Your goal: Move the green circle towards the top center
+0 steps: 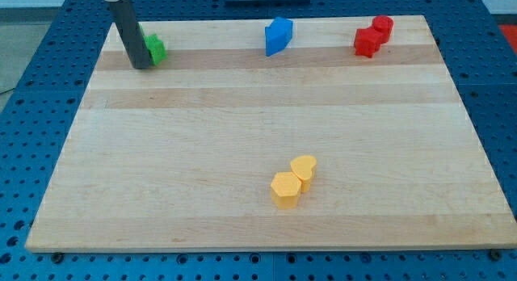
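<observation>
A green block (154, 48) sits near the board's top left corner; the rod hides its left part, so I cannot make out its shape. My tip (140, 65) rests on the board right against the green block's left side. The rod rises from there towards the view's top. A blue block (278, 35) stands at the top centre, well to the right of the green block.
Two red blocks (372, 35) touch each other at the top right. A yellow hexagon (285, 189) and a yellow heart-like block (304, 167) touch at the lower middle. The wooden board (242, 119) lies on a blue perforated table (24, 111).
</observation>
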Controlling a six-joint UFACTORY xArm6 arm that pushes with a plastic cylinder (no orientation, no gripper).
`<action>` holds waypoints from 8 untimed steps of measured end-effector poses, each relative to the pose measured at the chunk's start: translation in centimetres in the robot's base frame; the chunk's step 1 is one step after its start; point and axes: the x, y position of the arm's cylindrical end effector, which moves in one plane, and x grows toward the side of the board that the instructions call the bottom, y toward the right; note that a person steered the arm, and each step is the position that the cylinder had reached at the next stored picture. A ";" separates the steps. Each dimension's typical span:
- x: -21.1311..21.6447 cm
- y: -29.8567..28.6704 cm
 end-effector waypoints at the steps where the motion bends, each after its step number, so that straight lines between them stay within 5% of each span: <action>1: 0.0 0.0; 4: 3.6 -0.8; 5: 5.1 -8.2; 8: 5.1 -8.7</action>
